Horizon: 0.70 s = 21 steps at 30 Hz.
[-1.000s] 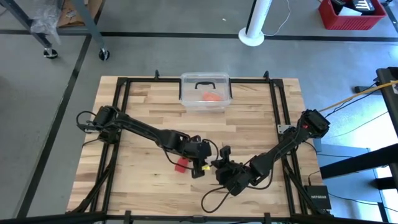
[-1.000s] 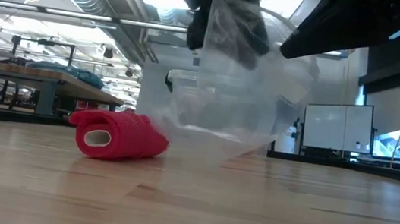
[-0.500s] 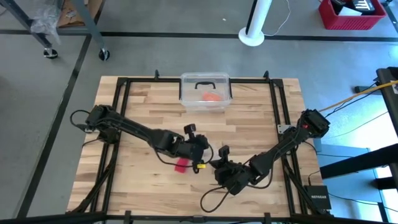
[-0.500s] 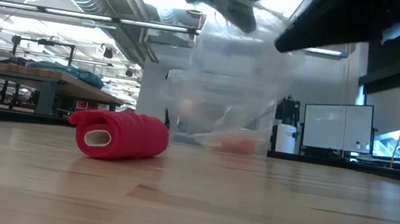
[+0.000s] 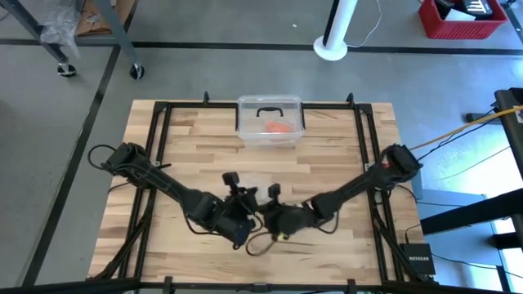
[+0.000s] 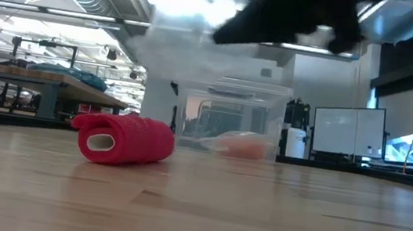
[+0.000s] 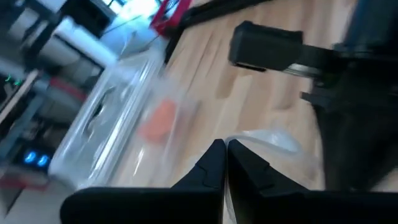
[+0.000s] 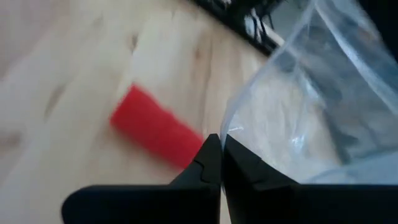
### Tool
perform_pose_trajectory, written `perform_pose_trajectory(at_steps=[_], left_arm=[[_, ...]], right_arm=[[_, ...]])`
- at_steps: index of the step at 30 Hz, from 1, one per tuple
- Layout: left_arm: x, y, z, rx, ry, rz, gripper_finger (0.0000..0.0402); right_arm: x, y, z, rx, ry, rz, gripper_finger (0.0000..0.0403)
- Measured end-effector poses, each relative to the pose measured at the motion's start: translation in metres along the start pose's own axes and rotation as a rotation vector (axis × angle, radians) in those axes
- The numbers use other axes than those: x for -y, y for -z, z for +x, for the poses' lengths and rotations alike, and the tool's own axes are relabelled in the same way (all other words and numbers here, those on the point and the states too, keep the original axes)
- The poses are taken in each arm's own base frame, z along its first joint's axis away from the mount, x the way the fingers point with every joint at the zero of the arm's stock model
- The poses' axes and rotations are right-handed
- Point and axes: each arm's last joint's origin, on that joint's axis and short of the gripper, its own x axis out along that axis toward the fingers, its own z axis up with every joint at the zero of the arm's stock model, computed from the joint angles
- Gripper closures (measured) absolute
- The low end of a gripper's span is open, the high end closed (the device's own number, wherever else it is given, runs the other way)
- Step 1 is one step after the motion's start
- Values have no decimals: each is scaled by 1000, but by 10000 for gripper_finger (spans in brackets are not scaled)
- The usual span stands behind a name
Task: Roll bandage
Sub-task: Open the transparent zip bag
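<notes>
The bandage (image 6: 121, 138) is a small red roll lying on its side on the wood table; it also shows in the right wrist view (image 8: 155, 129). In the high view the arms hide it. Both arms meet near the table's front middle. My left gripper (image 7: 224, 160) and my right gripper (image 8: 217, 155) are both shut at the edge of a crinkly clear plastic bag (image 8: 311, 106), held above the table beside the roll. Neither gripper touches the bandage. My left gripper has its shut fingertips at the edge of the clear bag (image 7: 245, 138), which spreads away past them toward the far side; the touch point itself is hidden. My right gripper pinches the clear bag's edge (image 8: 227, 134) at its shut fingertips, coming slanting down from the table's right. The bag rises slack beyond the fingers, clear of the table.
A clear lidded bin (image 5: 270, 121) with an orange-red lump (image 6: 242, 145) inside stands at the far middle of the table. A black frame (image 5: 155, 122) runs round the tabletop. Bare wood lies left and right of the arms.
Both arms have swung a little toward the table's left, and my left wrist has rolled. The clear bag, which hung down to the table beside the roll, has been lifted to the top of the low view. The red roll has stayed where it was.
</notes>
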Motion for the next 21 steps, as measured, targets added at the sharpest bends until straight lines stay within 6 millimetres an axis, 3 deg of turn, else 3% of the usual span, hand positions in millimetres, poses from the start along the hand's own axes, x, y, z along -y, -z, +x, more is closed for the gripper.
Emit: perform_pose_trajectory(at_steps=[6,11,16,21], left_arm=[[-3,31,-6,-121,-66,-66,399],[7,56,-2,-139,-82,-78,400],[14,64,8,-149,-36,-63,400],[14,64,5,-187,32,-22,400]], right_arm=[[13,6,43,173,-112,112,398],[6,14,65,276,-207,170,398],[3,17,71,298,-251,201,398],[5,16,70,293,-241,225,398]])
